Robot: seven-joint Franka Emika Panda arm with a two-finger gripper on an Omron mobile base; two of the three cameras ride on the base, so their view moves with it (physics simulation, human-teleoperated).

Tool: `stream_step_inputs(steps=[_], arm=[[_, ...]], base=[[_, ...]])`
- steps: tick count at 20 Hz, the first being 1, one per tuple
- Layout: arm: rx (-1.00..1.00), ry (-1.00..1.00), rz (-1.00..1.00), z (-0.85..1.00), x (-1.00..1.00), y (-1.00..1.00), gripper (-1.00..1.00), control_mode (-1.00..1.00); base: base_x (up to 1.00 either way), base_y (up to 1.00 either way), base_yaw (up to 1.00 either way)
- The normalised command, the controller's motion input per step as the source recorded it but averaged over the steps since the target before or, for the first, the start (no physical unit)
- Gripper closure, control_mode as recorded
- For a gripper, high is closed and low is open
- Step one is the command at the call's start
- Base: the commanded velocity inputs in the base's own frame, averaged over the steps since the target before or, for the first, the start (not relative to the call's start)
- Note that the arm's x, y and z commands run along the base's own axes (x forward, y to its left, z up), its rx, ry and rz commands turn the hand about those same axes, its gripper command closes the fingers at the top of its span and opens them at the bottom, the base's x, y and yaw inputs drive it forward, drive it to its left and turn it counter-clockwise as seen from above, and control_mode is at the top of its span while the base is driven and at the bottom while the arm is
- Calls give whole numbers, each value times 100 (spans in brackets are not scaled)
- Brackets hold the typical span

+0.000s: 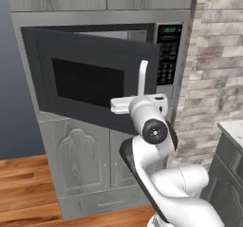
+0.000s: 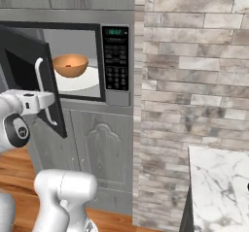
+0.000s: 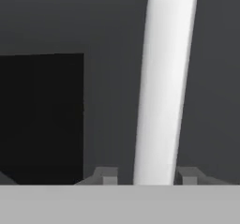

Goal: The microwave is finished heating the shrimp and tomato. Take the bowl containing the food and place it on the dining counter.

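Bowl first: the round orange-tan bowl (image 2: 70,64) with its lighter rim sits on the flat white round turntable (image 2: 81,79) inside the large built-in black microwave (image 2: 87,61), well back in the lit cavity. Inside the bowl we see one small darker spot near the middle; it is too small for us to say whether it is the tomato or the shrimp, and we cannot make out a second piece.

Outward from there, the dark-windowed microwave door (image 1: 95,81) stands swung partly open. Its pale bar handle (image 3: 164,87) runs up between our two small dark fingertips (image 3: 108,175) in the hand view, so the gripper (image 3: 149,177) straddles the handle. Our jaws stand a little apart, one on each side of the bar, and we cannot tell whether they press it or have just let go.

We judge that we are at the door-opening step, with the bowl untouched. The next move, as we see it, calls for freeing the handle, backing the hand clear of the door, then reaching round its edge into the cavity for the bowl's rim.

The white marble desk (image 2: 219,187) with grey veining lies at the lower right, in front of the brick wall (image 2: 194,56).
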Motion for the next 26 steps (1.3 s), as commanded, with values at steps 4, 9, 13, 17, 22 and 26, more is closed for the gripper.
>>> stream_step_inputs(steps=[4,9,13,17,22,26], arm=[[-14,-2,-5,34,-100,46,-100,-100],[-1,-4,4,-11,-100,-10,-100,-100],[0,-3,2,-12,-100,-46,-100,-100],[1,-4,10,-2,-94,-82,-100,-100],[9,-6,19,18,-5,-100,-100,-100],[9,0,15,14,28,-100,-100,-100]], base=[[0,0,0],[0,0,0],[0,0,0],[0,0,0],[0,0,0],[0,0,0]])
